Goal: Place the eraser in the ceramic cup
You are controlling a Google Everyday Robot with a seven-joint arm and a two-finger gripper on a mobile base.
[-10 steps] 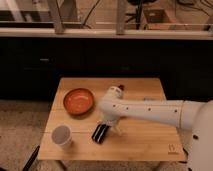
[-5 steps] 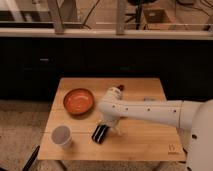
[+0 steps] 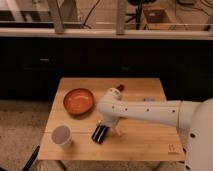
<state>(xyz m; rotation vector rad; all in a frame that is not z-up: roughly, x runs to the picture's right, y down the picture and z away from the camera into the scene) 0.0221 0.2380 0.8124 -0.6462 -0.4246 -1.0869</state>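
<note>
Eraser (image 3: 98, 135): lay flat on table (image 3: 145, 141), near cup (image 3: 62, 136); gripper (image 3: 105, 127) hung just above, fingers wide, apparently readying a grasp.

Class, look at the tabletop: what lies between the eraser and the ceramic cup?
Nothing: in the camera view, bare wooden table separates the eraser from the ceramic cup. The gripper hangs just over the eraser.

On the wooden worktop (image 3: 145, 142), the ceramic cup (image 3: 61, 136) is set front-left of the orange bowl (image 3: 78, 101), the eraser (image 3: 98, 135) front-right, under the spread pincer (image 3: 107, 130).
</note>
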